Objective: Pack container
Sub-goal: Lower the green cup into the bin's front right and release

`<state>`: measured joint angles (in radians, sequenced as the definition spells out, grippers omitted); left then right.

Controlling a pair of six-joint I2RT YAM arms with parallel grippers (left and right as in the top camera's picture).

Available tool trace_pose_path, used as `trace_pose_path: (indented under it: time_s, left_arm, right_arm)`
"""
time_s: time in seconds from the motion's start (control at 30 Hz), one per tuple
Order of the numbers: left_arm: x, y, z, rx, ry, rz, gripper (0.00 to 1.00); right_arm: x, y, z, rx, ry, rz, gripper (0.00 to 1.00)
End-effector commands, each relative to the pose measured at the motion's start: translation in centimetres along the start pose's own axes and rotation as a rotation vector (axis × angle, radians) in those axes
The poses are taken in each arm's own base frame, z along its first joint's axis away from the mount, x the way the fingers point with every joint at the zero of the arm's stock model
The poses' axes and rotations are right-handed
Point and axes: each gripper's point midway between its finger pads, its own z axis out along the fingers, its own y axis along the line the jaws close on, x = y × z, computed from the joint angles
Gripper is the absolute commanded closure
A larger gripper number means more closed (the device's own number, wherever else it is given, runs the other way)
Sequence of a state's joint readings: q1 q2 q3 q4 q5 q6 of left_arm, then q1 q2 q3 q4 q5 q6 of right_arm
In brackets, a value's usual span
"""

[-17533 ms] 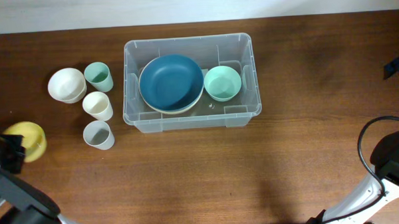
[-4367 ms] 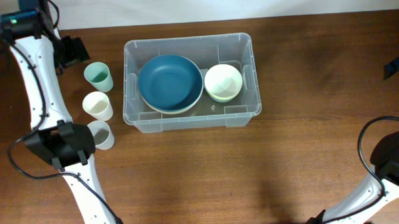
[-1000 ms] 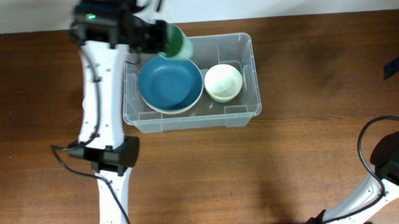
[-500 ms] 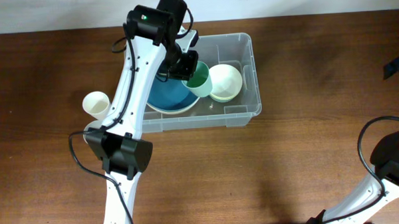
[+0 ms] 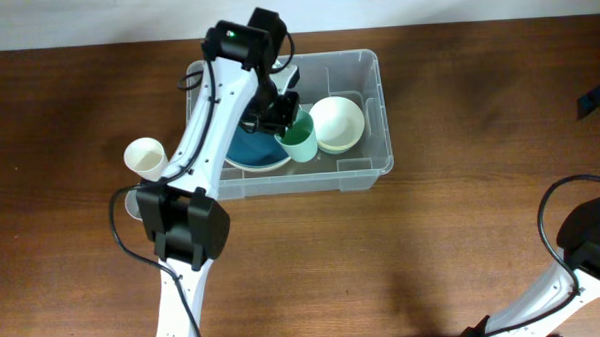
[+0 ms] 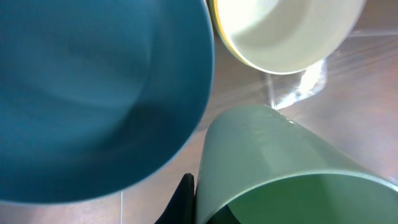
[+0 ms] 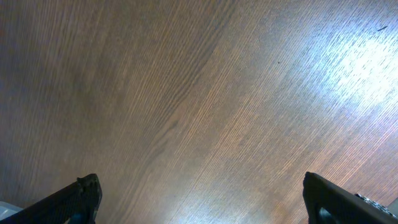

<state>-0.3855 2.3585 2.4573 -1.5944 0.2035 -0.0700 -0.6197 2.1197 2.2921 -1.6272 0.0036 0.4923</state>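
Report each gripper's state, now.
Left gripper: closed on the green cup.
Right gripper: open, holding nothing.

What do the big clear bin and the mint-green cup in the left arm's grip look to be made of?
The large rectangular clear bin looks like glossy transparent plastic: the wood table shows through its walls. The mint-green tapered cup is probably matte opaque plastic: smooth, even colour, a soft sheen and a thin rim.
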Motion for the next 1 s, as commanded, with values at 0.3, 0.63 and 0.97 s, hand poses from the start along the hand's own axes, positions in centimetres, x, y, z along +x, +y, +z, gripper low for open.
trace_pose_path:
  time_s: [0.3, 0.63, 0.97]
  left_arm:
    - [0.2, -1.7, 3.9, -0.095, 0.016, 0.107, 0.98]
    - [0.4, -1.6, 5.1, -0.167, 0.023, 0.134, 0.93]
    - [0.1, -1.6, 5.1, -0.167, 0.01, 0.136, 0.86]
  right_arm:
    - [0.0, -0.4, -0.6, 0.008, -0.02, -0.004, 0.01]
    - [0.0, -0.4, -0.6, 0.008, -0.02, -0.004, 0.01]
    - [0.0, -0.4, -0.6, 0.008, -0.02, -0.004, 0.01]
